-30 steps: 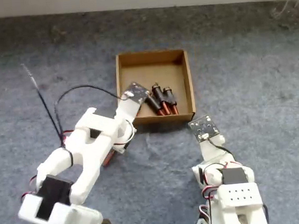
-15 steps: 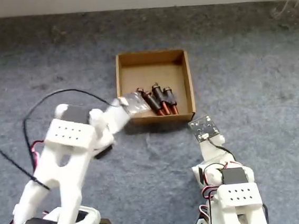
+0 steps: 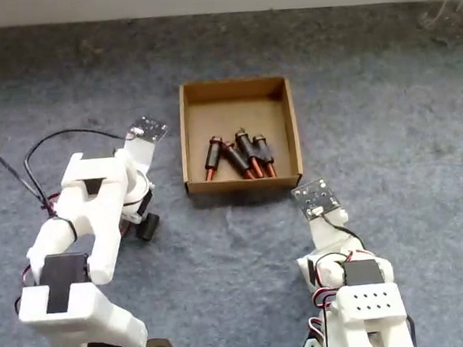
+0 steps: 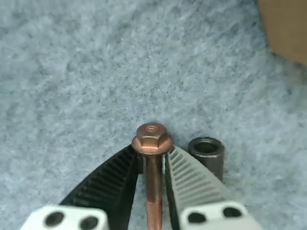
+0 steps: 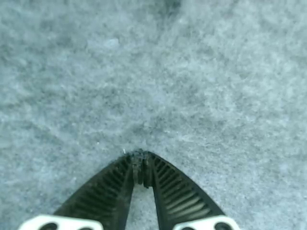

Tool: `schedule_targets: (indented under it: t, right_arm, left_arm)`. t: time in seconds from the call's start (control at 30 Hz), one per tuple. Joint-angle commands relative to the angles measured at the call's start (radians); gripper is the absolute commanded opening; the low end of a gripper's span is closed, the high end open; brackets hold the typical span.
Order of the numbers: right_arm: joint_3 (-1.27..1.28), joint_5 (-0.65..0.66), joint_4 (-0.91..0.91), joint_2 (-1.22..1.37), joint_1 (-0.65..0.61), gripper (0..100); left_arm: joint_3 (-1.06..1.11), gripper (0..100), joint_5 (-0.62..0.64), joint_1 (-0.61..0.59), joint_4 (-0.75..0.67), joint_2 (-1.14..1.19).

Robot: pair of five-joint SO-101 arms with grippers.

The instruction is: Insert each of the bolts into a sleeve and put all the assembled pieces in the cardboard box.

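The cardboard box (image 3: 187,137) holds several assembled bolt-and-sleeve pieces (image 3: 238,158) lying side by side near its front wall. My left arm (image 3: 95,203) is over the carpet left of the box. In its wrist view, the left gripper (image 4: 152,154) is shut on a copper bolt (image 4: 152,140), fingers tight against the shaft just under the hex head. A black sleeve (image 4: 207,154) lies on its side on the carpet right beside it, also seen as the sleeve (image 3: 146,225) by the arm. My right gripper (image 5: 143,173) is shut on nothing, low over bare carpet in front of the box.
Grey carpet covers the whole work area. A corner of the box (image 4: 288,28) shows in the left wrist view. Black cables (image 3: 64,139) trail from the left arm. The right arm's base (image 3: 363,308) is at the near edge.
The left arm swung from beside the box's front-left corner further left over the carpet, with the same assembled pieces still in the box. The right arm has not moved.
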Motion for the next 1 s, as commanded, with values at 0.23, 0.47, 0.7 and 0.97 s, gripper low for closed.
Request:
schedule_targets:
  t: [0.23,0.47,0.7,0.97]
  right_arm:
    - [-0.002,-0.008,-0.018,-0.007,0.01,0.7]
    - [-0.002,-0.008,-0.018,-0.007,0.01,0.7]
    - [-0.002,-0.008,-0.018,-0.007,0.01,0.7]
    - [-0.084,0.0,0.081,-0.001,-0.024,0.7]
  left_arm:
    - [-0.025,0,0.382,0.407,0.161,-0.107]
    - [-0.028,0,0.393,0.384,0.161,-0.119]
    - [-0.044,0,0.144,0.246,0.241,-0.177]
    - [0.145,7,0.083,0.211,0.186,-0.189]
